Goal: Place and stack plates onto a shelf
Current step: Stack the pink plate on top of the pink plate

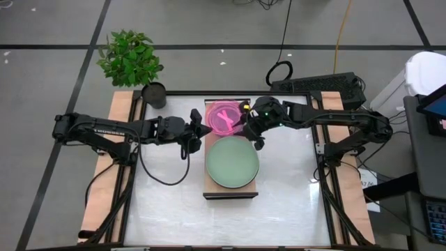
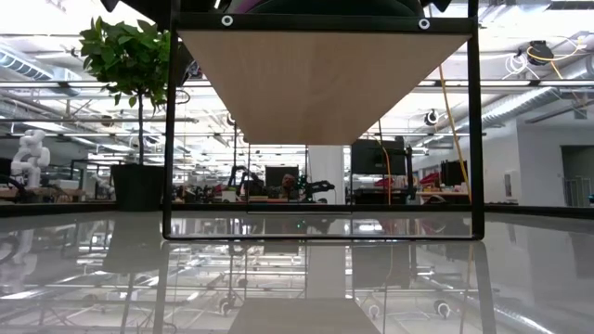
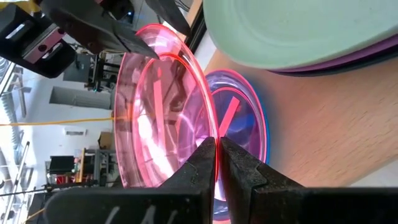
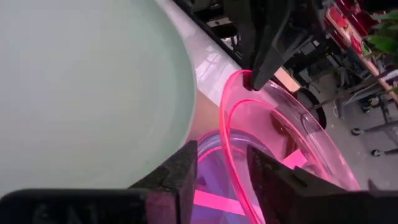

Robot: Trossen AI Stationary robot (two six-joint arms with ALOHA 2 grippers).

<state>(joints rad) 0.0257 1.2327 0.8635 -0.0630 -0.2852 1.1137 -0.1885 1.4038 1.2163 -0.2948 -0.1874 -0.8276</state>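
From above, a wooden shelf (image 1: 209,189) is seen at the middle of the table, with a green plate (image 1: 232,162) on its near half and a pink plate (image 1: 224,117) over its far half. The pink plate is flanked by the left gripper (image 1: 203,123) and the right gripper (image 1: 245,124), each at an opposite rim. A plant (image 1: 130,57) stands on the table's far left corner.

In the low view, the shelf's underside (image 2: 323,83) and its dark frame are shown; plates and grippers are mostly hidden.

In the left wrist view, the pink plate (image 3: 163,106) is seen tilted on edge, its rim pinched between the nearly closed left fingers (image 3: 200,169). A purple plate (image 3: 244,118) lies flat beneath it, and the green plate (image 3: 298,31) tops a stack.

In the right wrist view, the right fingers (image 4: 177,177) stand partly apart astride the pink rim (image 4: 292,149), without clamping it.
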